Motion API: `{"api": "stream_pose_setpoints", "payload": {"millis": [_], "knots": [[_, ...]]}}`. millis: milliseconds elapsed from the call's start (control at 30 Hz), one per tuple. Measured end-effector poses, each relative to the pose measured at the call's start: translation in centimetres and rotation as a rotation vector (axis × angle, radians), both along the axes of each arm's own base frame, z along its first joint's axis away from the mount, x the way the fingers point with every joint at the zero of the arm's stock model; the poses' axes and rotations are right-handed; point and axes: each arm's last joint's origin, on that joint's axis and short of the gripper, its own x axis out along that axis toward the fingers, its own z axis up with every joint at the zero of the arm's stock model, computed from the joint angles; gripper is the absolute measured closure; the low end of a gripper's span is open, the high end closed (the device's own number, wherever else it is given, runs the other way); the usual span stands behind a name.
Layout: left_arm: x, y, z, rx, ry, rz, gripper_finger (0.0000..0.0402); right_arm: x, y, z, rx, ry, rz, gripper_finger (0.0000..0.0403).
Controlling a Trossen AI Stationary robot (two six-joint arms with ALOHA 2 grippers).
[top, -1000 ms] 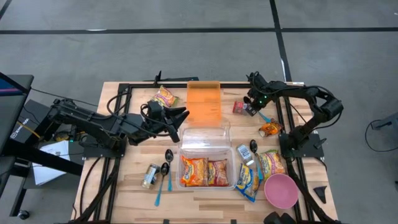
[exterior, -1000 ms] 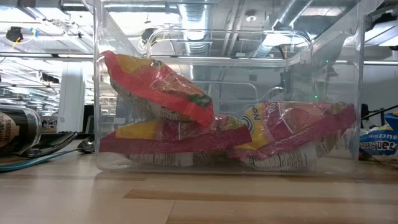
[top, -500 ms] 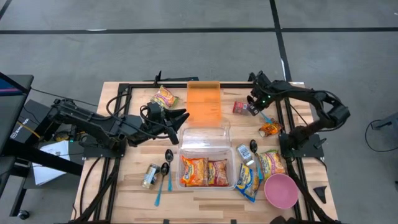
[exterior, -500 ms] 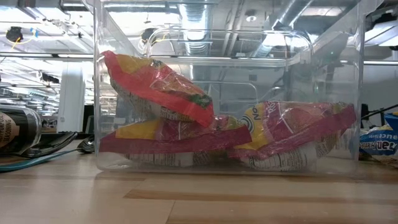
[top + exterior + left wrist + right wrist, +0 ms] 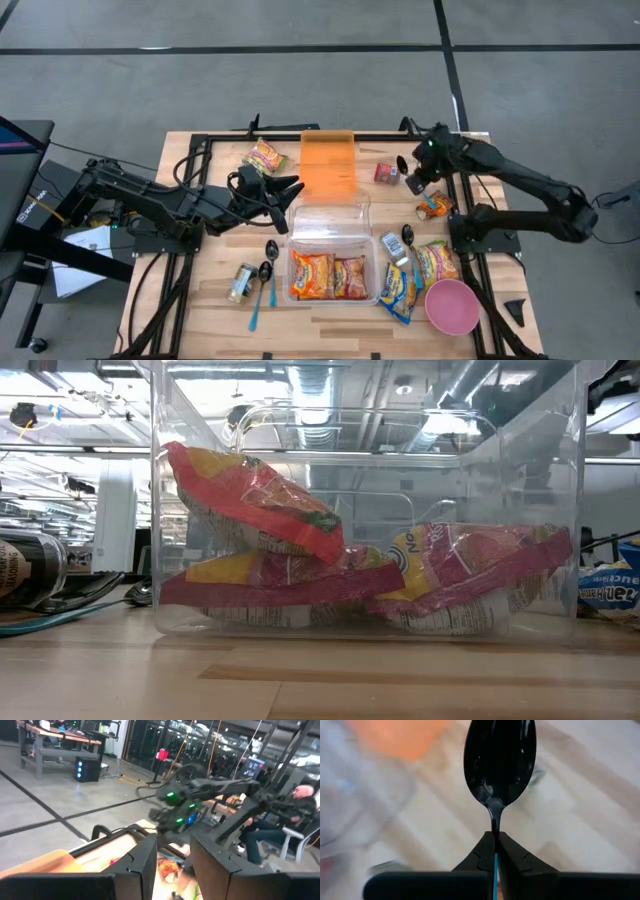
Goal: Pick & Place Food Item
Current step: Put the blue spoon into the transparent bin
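Your right pincer (image 5: pixel 495 851) is clenched on a black spoon (image 5: pixel 500 762), bowl jutting straight out past the fingertips, above the bench (image 5: pixel 200 310) just beside the small red packet (image 5: pixel 385 172). Left pincer (image 5: pixel 290 187) waits beside the orange lid (image 5: pixel 328 165); can't tell its grip.

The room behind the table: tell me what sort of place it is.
Probably a robotics lab or workshop in an industrial hall: a bare grey concrete floor with black tape lines, exposed silver ceiling ducts, and long workbenches with gear, with a seated person nearby.
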Motion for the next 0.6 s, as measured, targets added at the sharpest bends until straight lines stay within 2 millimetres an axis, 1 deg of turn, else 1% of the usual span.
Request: {"api": "stream_pose_setpoints", "payload": {"millis": [133, 300, 467, 533, 600], "knots": [[0.0, 0.0, -0.3, 0.013, 0.038, 0.001, 0.0289, 0.5, 2.9, 1.6, 0.011, -0.129, 0.044, 0.0403], [-0.1, 0.0, -0.8, 0.027, 0.084, 0.002, 0.0289, 1.7, 5.8, 3.2, 0.05, -0.306, 0.077, 0.0403], [-0.4, 0.1, -1.0, 0.02, 0.119, 0.003, 0.0289, 4.1, 7.9, 4.7, 0.064, -0.515, 0.121, 0.0403], [-0.9, 0.1, -1.2, 0.017, 0.141, -0.005, 0.0289, 5.2, 8.4, 5.0, 0.062, -0.549, 0.142, 0.0403], [-1.3, 0.2, -1.0, 0.001, 0.14, -0.008, 0.0289, 6.5, 8.9, 5.2, 0.05, -0.542, 0.155, 0.0403]]}}
